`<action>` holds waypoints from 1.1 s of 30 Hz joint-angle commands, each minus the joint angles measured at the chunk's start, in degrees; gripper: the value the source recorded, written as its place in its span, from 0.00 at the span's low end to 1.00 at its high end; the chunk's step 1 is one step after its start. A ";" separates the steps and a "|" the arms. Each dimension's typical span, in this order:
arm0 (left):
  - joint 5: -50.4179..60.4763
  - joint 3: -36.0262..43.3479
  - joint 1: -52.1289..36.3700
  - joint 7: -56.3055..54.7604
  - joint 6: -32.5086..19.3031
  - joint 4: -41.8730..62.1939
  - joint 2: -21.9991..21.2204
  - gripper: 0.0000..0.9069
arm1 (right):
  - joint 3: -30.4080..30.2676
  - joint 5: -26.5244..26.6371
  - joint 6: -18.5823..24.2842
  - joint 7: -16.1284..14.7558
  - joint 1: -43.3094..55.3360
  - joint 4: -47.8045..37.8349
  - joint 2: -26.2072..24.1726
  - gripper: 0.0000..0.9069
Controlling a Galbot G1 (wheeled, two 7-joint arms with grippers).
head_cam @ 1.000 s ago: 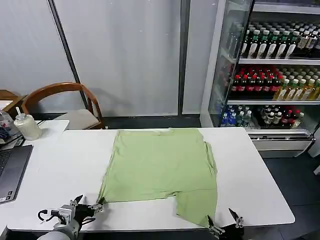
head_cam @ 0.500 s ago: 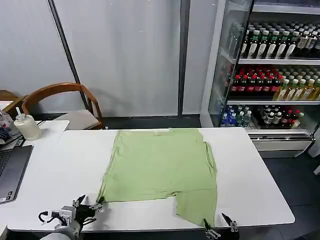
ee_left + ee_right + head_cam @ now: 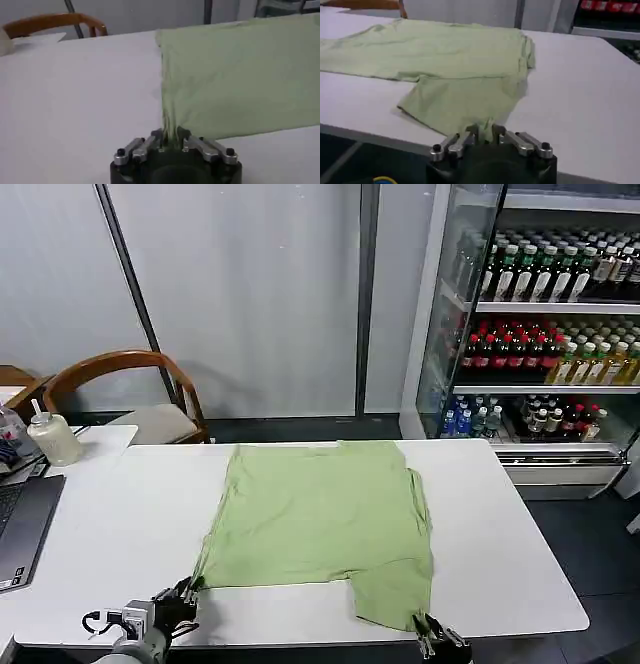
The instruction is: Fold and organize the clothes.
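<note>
Mostly you only get the tips of both arms at the near table edge from the head camera, the rest is cut off below. Your left gripper (image 3: 182, 593) sits low at the near-left corner of the light green polo shirt (image 3: 320, 519), fingers (image 3: 156, 137) pinched shut on that corner of fabric. Your right gripper (image 3: 430, 631) is at the near-right sleeve that reaches toward the table edge, fingers (image 3: 470, 132) closed on the cloth there too. Shirt lies flat in the middle of the white table (image 3: 110, 504), plain side up, so you can't see buttons or any graphic. Collar end points to the right, hard to make out
</note>
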 commanded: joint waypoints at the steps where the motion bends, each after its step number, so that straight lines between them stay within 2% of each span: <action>1: -0.75 0.20 -0.38 0.57 -0.88 -0.10 0.02 0.03 | 0.09 0.64 1.41 -0.08 1.28 0.80 0.03 0.00; 6: -2.93 -0.05 -4.18 1.29 -1.46 -1.84 0.31 0.01 | 0.89 3.13 1.07 0.08 6.06 2.62 -0.58 0.00; 14: -4.50 0.09 -12.22 4.93 -2.82 2.32 1.00 0.01 | 0.09 5.72 -0.82 0.26 14.71 -0.54 -1.60 0.00; 20: -6.75 1.21 -20.01 6.27 -4.33 7.89 -0.01 0.01 | -2.23 6.81 -2.31 0.40 24.57 -5.22 -1.69 0.00; 33: -7.56 2.80 -27.37 7.88 -5.71 16.94 -1.77 0.01 | -7.92 6.20 -2.80 -0.41 38.50 -18.45 0.44 0.00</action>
